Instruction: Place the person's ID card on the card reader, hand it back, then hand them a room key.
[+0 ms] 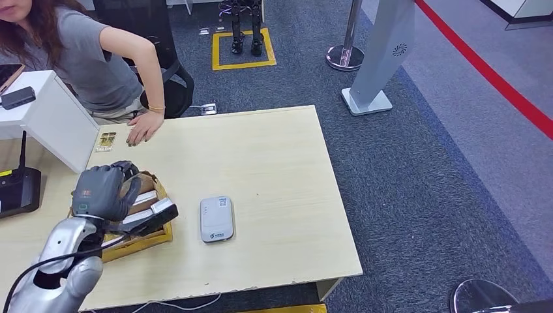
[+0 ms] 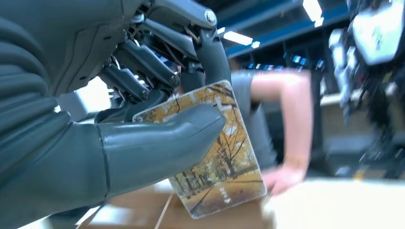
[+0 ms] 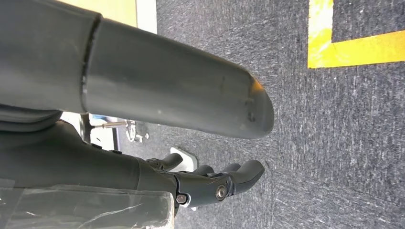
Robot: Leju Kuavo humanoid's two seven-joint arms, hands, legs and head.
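Desk (image 1: 274, 163): my left hand (image 1: 104, 190) pinched a key card (image 2: 217, 157) over the left-side box (image 1: 147, 238); right hand (image 3: 210, 183) hung, fingers loosely apart, holding nothing.

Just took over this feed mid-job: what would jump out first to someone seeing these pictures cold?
The left hand pinches a card printed with autumn trees, held over the wooden box at the table's near left. Across the table, a person leans in with a hand flat on the far edge beside a small card. A grey card reader lies mid-table.
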